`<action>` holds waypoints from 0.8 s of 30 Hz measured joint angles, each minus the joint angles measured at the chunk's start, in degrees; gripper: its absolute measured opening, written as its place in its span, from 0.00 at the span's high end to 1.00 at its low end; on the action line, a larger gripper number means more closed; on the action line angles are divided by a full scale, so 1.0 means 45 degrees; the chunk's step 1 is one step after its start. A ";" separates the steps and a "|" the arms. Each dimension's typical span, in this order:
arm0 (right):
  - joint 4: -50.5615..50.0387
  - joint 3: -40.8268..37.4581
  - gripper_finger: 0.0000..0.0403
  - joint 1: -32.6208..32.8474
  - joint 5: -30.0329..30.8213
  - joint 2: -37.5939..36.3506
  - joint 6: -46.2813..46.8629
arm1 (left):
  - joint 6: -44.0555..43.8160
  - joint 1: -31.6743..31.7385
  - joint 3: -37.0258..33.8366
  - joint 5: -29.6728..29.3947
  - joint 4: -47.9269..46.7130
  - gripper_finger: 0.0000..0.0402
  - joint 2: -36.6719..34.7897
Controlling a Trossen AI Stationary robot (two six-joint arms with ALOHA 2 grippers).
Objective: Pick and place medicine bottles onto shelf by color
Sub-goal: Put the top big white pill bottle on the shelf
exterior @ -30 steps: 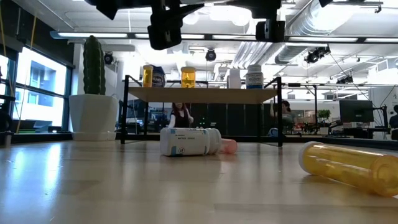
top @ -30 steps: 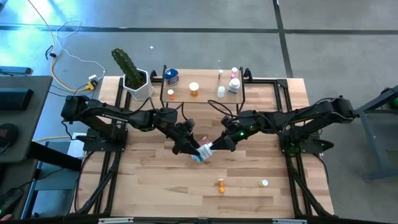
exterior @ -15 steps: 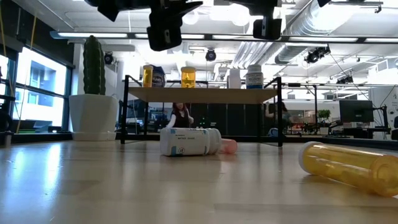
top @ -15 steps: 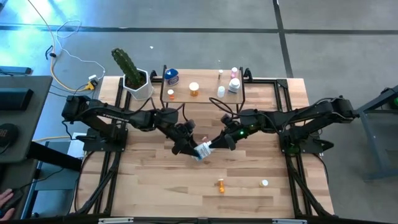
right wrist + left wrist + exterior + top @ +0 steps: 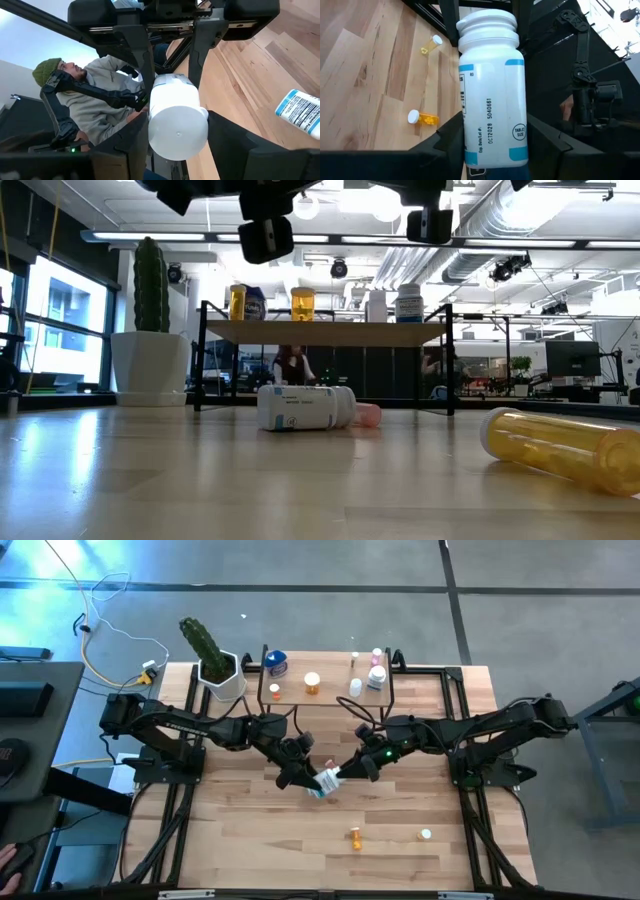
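Note:
A white medicine bottle [image 5: 329, 779] with a blue-edged label hangs above the table's middle, between my two grippers. My left gripper [image 5: 495, 137] is shut on its body and my right gripper [image 5: 177, 142] on its cap end. In the low view both grippers [image 5: 265, 235] [image 5: 430, 225] show at the top, and the held bottle is out of that picture. A second white bottle [image 5: 300, 408] lies on its side on the table below them, with a pink one [image 5: 368, 415] behind it. The shelf [image 5: 325, 692] at the far edge carries several bottles. My left gripper pinches the bottle's labelled body [image 5: 470, 145] between its two fingers, near the base. It comes from the table's left, and the cap points away from it. The bottle is clear of the table. My right gripper has the bottle's cap end [image 5: 177, 132] between its two fingers, coming from the table's right along the bottle's length. The cap's flat top faces its wrist. The bottle stays clear of the table.
An orange bottle [image 5: 355, 837] and a small white-capped vial [image 5: 425, 835] lie near the front edge. A green cactus in a white pot [image 5: 215, 665] stands left of the shelf. A person in a green hat [image 5: 65, 95] shows beyond the table.

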 joint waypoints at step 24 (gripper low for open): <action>-0.0114 -0.0015 0.36 -0.3347 -0.1007 -0.1034 -0.1798 | 0.1511 0.0427 -0.0005 -0.1096 0.0145 0.63 0.0000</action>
